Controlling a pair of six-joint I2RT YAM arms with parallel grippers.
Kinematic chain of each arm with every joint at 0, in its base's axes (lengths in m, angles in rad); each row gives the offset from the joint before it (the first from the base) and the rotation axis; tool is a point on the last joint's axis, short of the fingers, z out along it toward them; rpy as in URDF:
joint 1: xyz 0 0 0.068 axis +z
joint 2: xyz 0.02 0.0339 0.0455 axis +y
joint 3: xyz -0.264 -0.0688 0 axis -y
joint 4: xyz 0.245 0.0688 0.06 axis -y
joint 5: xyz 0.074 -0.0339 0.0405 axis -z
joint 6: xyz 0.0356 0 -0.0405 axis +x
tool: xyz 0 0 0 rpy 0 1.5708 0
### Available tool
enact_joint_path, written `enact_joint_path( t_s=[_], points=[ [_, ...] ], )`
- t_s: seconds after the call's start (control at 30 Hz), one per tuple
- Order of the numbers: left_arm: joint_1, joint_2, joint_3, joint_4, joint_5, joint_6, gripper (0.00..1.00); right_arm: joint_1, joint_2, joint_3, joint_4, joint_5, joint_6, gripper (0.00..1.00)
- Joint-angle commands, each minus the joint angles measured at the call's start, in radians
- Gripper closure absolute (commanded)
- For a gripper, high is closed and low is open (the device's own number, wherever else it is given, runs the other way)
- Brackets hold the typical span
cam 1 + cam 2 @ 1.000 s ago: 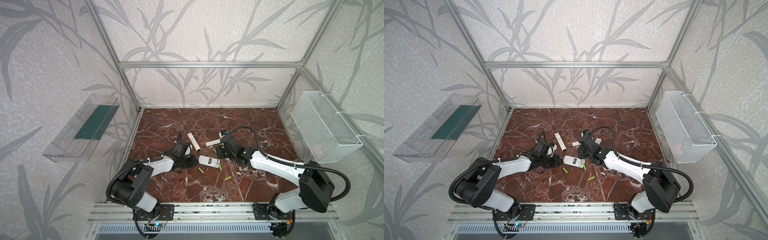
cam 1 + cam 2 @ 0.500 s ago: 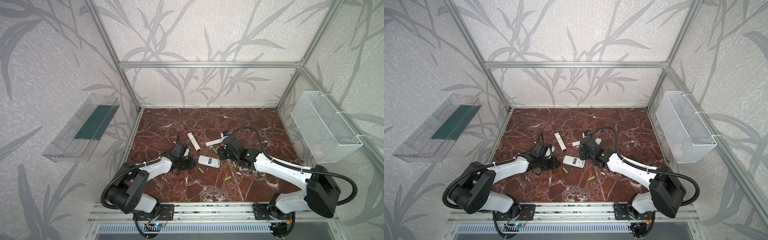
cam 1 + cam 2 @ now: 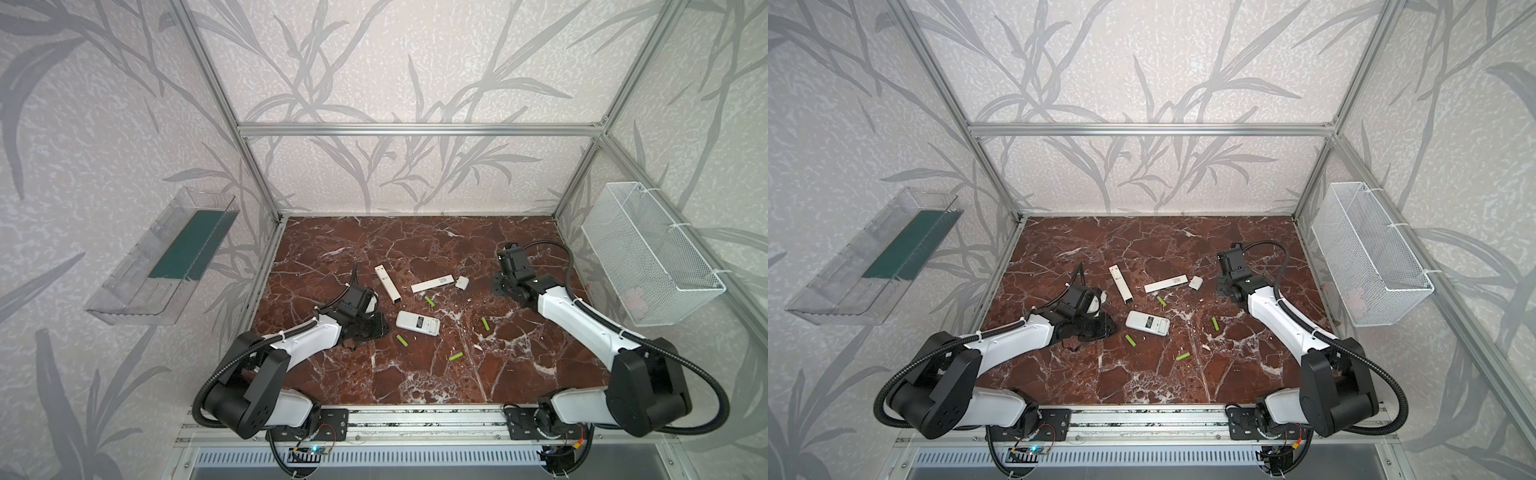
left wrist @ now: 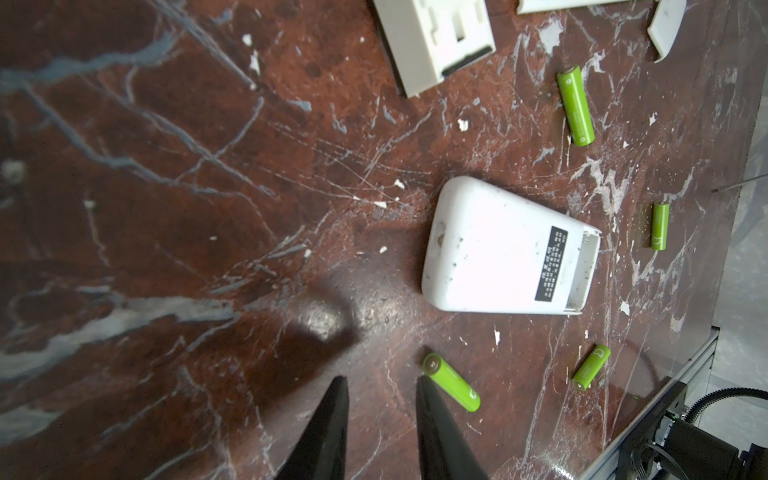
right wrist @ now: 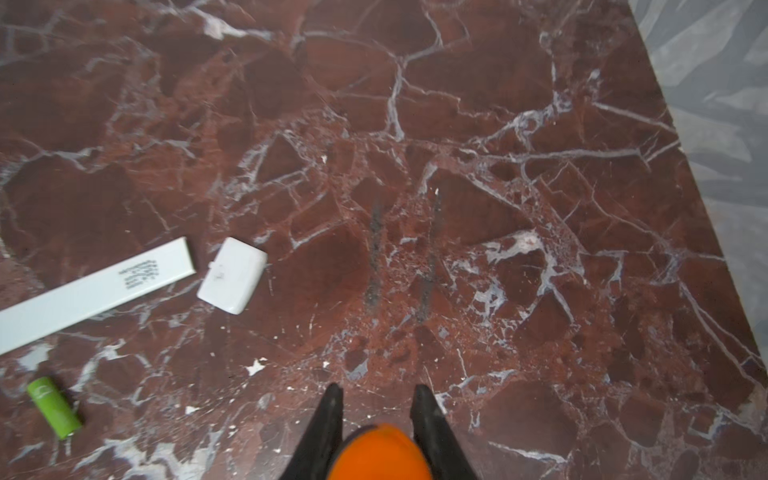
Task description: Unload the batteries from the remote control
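The right gripper has been drawn back rightward from the white remote, clamped on an orange-handled tool. The left gripper is held narrowly parted, empty. Four lime-green batteries are scattered on the marble around the remote.

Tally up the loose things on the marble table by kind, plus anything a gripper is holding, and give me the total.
Green batteries: 4
White remotes: 2
Loose white covers: 2
Orange-handled tool in the right gripper: 1
Total: 9
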Motion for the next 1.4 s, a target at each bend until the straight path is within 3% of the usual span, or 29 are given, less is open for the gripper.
enact_joint_path(
  t_s=[0.0,0.3,0.67,1.03,1.13,1.37],
  points=[
    [-0.002,-0.017,0.010,-0.029,-0.018,0.014,0.70,-0.003,0.072,0.004,-0.032,-0.081,-0.018,1.00],
    [-0.002,-0.023,0.004,-0.037,-0.029,0.014,0.70,0.000,0.186,0.045,-0.089,-0.202,0.019,1.00],
    [-0.002,0.000,0.019,-0.037,-0.027,0.018,0.70,0.004,0.166,0.063,-0.112,-0.180,-0.001,1.00],
    [0.016,-0.034,0.070,-0.107,-0.055,0.065,0.70,-0.034,0.149,0.215,-0.263,-0.174,-0.112,1.00],
    [0.033,-0.042,0.081,-0.122,-0.063,0.077,0.70,-0.035,0.225,0.312,-0.377,-0.146,-0.154,1.00],
    [0.070,-0.073,0.087,-0.155,-0.074,0.095,0.70,-0.072,0.420,0.449,-0.529,0.045,-0.196,1.00]
  ],
)
